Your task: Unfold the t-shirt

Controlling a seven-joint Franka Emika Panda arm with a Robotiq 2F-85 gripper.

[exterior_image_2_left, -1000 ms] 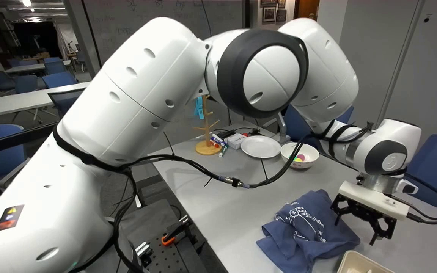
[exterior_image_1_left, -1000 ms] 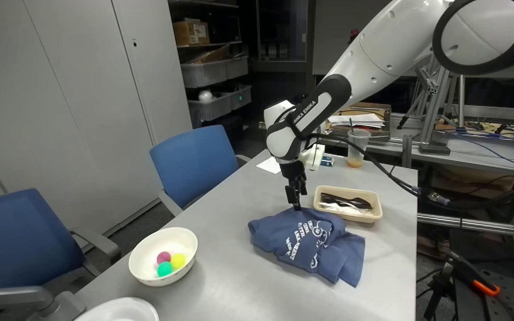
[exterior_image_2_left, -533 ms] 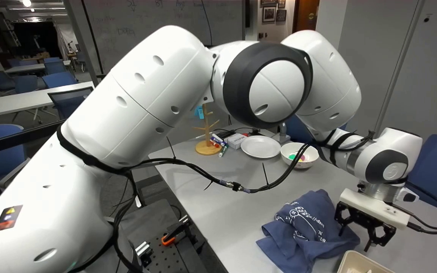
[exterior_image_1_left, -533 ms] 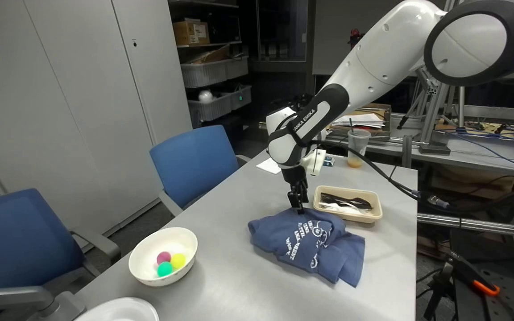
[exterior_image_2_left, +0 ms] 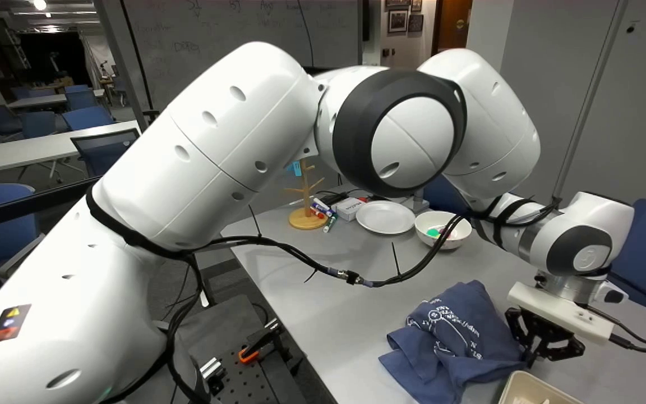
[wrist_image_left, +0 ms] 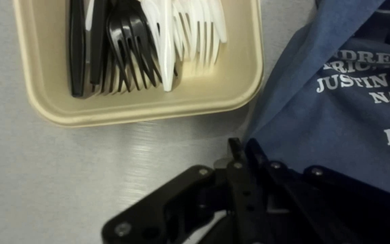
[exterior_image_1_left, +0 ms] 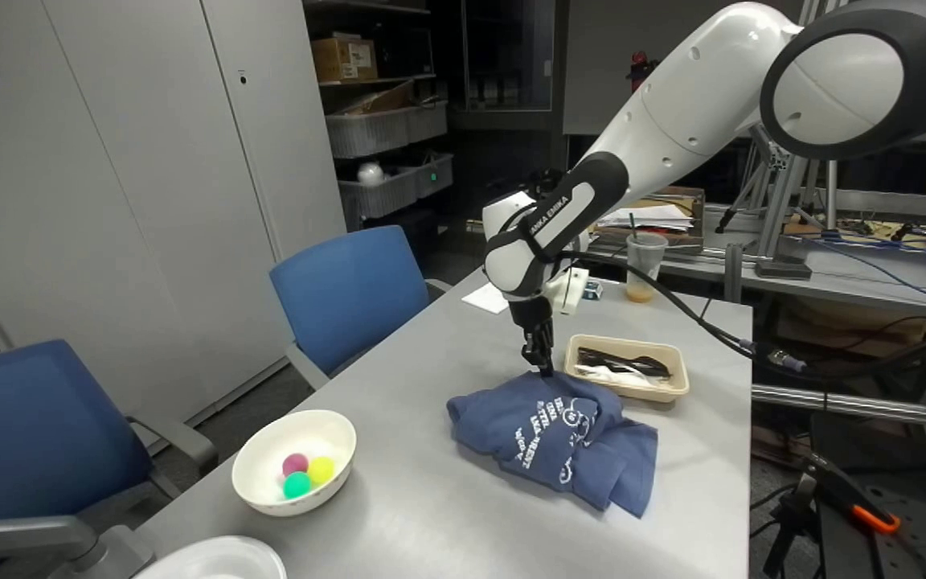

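Two black fingers [wrist_image_left: 256,155] of the tool [wrist_image_left: 245,147] stand close together at the edge of the blue t-shirt [exterior_image_1_left: 527,434], pinching its fabric. The shirt lies crumpled on the desk [exterior_image_1_left: 419,503], white lettering uppermost. Just beside it a beige tray [wrist_image_left: 147,114] holds black and white cutlery [wrist_image_left: 132,28]. Well apart, a white bowl [exterior_image_1_left: 294,430] with three coloured balls [exterior_image_1_left: 297,485] stands near a white plate [exterior_image_1_left: 214,556].
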